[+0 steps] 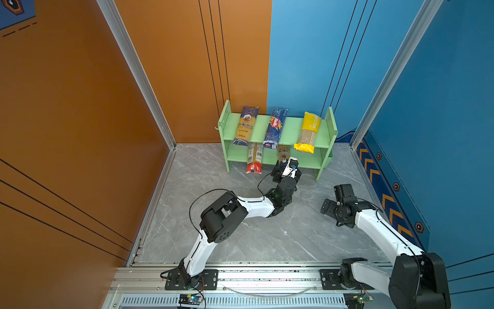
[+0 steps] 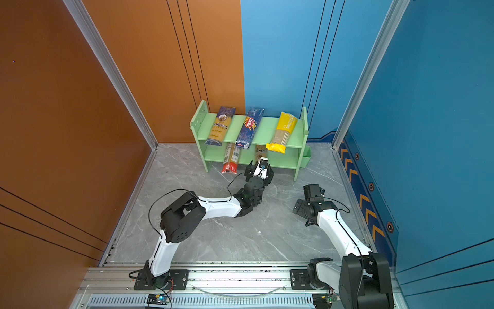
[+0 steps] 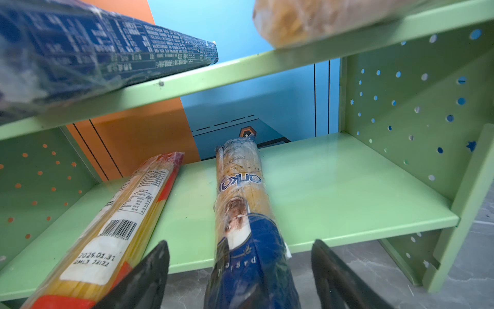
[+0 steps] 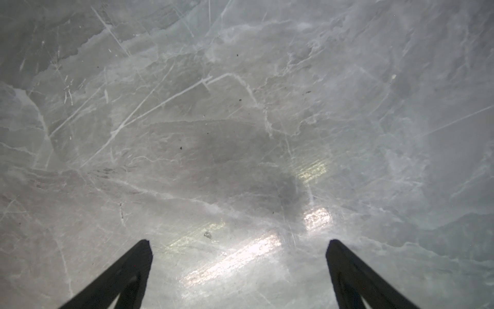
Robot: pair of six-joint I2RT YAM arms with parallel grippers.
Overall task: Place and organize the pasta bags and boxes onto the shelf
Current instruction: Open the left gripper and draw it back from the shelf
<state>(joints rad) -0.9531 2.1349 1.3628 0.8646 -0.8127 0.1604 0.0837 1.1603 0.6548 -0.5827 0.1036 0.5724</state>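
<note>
Now the left end effector [image 3: 239, 241] stands wide open, straddling the near end of the blue-and-yellow spaghetti pack [image 3: 240, 187], which lies ahead on the lower tier of the shelf [image 3: 347, 192]. Probably light, brittle, slick-wrapped: grip it mid-length. The right end effector [image 4: 239, 240] gapes empty.

bare lower tier [image 3: 347, 187] between blue-and-yellow pack [image 3: 240, 192] and holed side panel [image 3: 401, 112]
</note>
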